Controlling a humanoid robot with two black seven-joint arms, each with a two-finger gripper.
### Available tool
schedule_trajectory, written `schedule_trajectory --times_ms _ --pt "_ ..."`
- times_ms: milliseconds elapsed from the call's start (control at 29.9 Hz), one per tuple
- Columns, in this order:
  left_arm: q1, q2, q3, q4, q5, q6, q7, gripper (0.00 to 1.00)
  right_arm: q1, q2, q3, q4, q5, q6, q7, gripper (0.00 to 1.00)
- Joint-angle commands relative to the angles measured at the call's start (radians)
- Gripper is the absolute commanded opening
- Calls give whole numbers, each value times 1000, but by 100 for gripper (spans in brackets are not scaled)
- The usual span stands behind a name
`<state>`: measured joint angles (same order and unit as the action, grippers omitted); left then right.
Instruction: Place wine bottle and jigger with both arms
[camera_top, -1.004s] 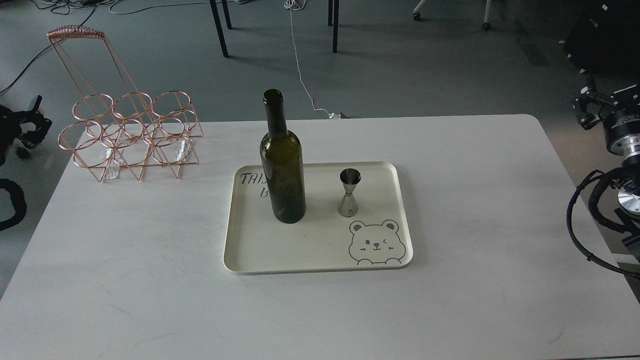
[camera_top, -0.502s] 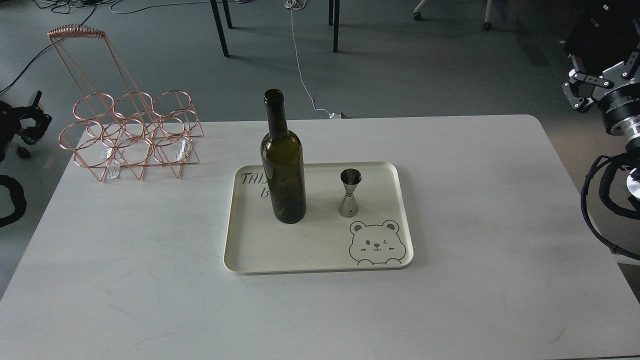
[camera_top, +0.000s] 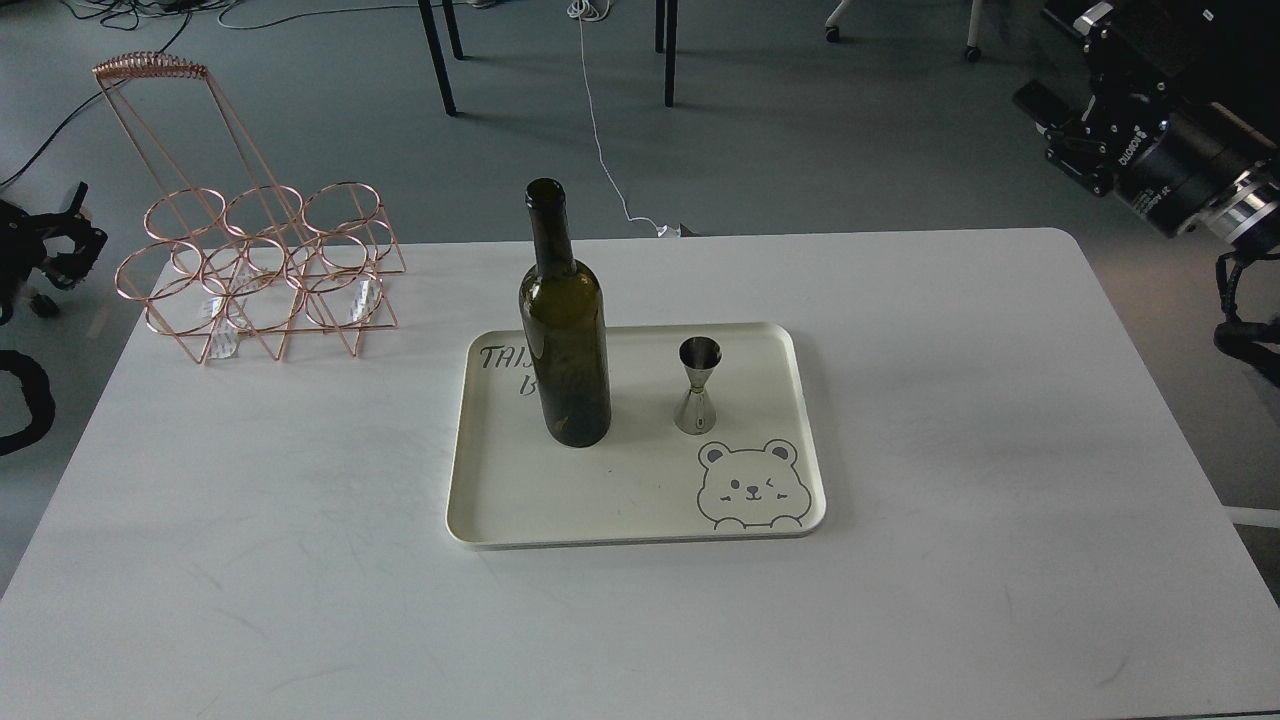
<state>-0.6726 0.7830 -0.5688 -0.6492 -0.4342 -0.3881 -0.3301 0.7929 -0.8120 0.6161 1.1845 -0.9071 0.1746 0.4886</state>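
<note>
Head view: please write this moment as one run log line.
dark green glass wine bottle: upright on cream tray | small steel jigger: upright, right of bottle | right tool: raised, far | left tool: off-table

A white table (camera_top: 950, 400) stands on grey floor (camera_top: 800, 150), with dark chair legs (camera_top: 440, 55) and a white cable (camera_top: 600, 130) behind
</note>
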Motion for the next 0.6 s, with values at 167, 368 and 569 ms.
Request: schedule_trajectory --times_ms 167,368,569 --pt "-1 4 3 -1 0 -9 -4 98 -44 -1 -151 132 -340 -127 0 99" --pt "4 2 3 0 0 -9 -1 98 -67 17 -324 138 -581 -289 0 99" --pt "4 -7 4 0 0 -9 -6 98 -113 72 -397 87 -722 -372 0 99"
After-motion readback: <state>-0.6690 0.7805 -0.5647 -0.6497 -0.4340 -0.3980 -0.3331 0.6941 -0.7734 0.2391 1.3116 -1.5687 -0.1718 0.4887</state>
